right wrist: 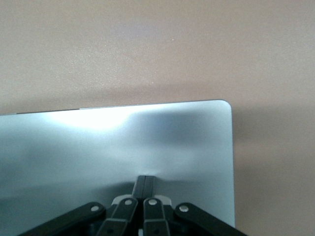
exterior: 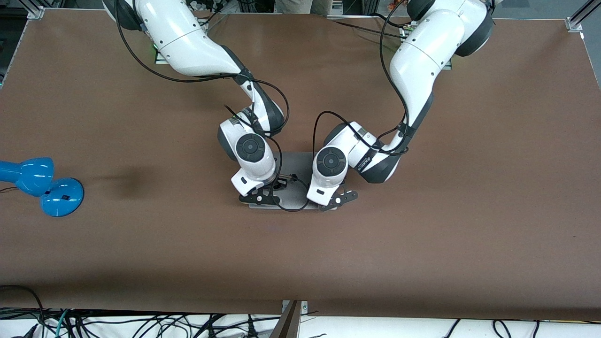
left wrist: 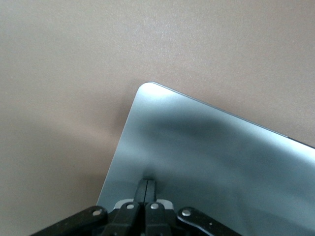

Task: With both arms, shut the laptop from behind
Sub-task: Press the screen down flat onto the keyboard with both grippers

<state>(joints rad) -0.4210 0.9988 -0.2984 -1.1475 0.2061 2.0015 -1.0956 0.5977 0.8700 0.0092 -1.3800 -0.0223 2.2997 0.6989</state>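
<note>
I see the laptop (exterior: 296, 164) lid-down at mid-tabletop (exterior: 422, 244), largely hidden beneath both arms. The left tool (left wrist: 146, 189) and right tool (right wrist: 145, 184) press on its lid, fingers fully together, gripping nothing.

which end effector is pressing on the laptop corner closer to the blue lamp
The right end effector, shut, presses the laptop lid toward the blue lamp's end; the left end effector, also shut, presses the corner away from it.

Both arms hide most of the laptop (exterior: 295, 165).
</note>
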